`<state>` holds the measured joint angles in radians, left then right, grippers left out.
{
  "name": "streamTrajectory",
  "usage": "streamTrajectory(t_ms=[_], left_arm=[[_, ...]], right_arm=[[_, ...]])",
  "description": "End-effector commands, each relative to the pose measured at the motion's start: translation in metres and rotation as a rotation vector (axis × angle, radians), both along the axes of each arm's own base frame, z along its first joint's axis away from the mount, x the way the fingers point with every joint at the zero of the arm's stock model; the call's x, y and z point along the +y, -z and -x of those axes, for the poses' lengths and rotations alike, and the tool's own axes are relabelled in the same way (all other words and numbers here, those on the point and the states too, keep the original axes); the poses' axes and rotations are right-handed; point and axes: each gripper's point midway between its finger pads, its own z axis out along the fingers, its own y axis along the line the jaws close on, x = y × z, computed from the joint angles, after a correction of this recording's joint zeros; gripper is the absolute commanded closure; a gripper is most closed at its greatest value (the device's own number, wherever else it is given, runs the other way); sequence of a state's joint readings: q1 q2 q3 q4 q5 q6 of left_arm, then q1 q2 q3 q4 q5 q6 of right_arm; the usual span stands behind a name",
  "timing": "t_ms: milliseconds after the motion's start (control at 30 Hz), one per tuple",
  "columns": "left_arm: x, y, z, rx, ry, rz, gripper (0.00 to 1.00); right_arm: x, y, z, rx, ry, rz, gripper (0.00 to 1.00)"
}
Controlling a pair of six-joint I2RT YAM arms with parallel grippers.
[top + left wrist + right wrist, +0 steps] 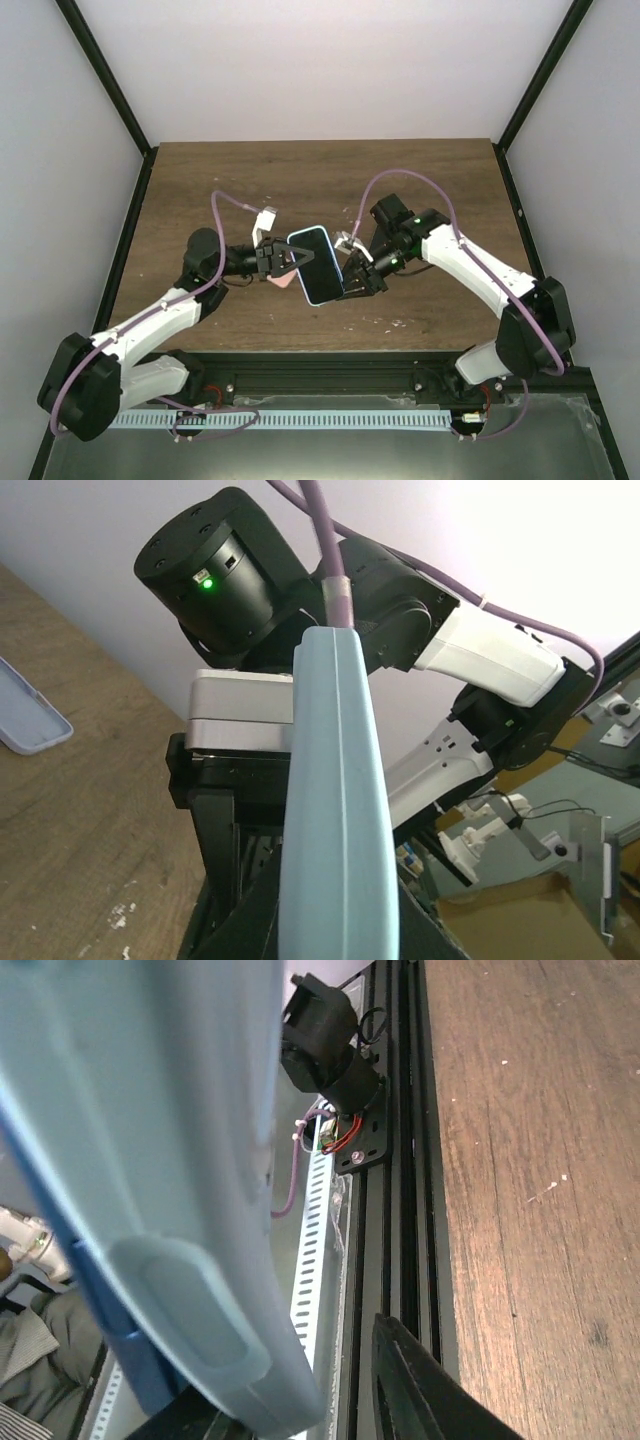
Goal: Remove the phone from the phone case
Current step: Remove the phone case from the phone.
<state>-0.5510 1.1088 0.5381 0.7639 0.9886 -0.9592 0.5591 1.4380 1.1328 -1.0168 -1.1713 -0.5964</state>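
The phone in its light blue case point(315, 265) is held up above the table's middle, screen towards the top camera. My left gripper point(276, 262) is shut on the case's left edge; in the left wrist view the case edge point(335, 810) runs up between my black fingers point(240, 920). My right gripper point(355, 280) is at the case's lower right corner. In the right wrist view the case point(170, 1160) with a raised button fills the left, a dark blue strip point(105, 1320) shows beside it, and one finger point(420, 1390) stands apart from the case with a gap.
A pale flat piece point(25, 715) lies on the wooden table point(420, 190) under the left gripper; it shows pinkish in the top view point(283, 281). The black rail point(400, 1110) and slotted strip run along the table's near edge. Purple cables loop over both arms.
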Motion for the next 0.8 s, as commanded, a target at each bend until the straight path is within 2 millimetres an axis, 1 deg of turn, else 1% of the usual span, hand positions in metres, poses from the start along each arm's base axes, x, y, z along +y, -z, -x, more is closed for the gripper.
streamTrajectory(t_ms=[0,200,333,467,600,767], left_arm=[[-0.013,-0.001,0.047,-0.027,0.206,-0.031,1.0],[-0.014,0.019,0.046,-0.001,0.186,-0.074,1.0],[-0.014,0.031,0.045,0.017,0.18,-0.095,1.0],[-0.016,0.041,0.043,0.031,0.171,-0.128,1.0],[-0.019,0.045,0.043,0.041,0.181,-0.139,1.0],[-0.022,0.059,0.041,0.065,0.179,-0.178,1.0]], right_arm=[[0.021,-0.039,-0.04,-0.127,0.032,-0.139,0.7],[0.023,-0.065,-0.033,-0.084,-0.016,-0.247,0.58],[0.022,-0.083,-0.029,-0.093,-0.036,-0.298,0.52],[0.023,-0.096,-0.029,-0.113,-0.04,-0.33,0.5],[0.024,-0.104,-0.031,-0.131,-0.04,-0.352,0.5],[0.025,-0.112,-0.031,-0.137,-0.044,-0.37,0.5]])
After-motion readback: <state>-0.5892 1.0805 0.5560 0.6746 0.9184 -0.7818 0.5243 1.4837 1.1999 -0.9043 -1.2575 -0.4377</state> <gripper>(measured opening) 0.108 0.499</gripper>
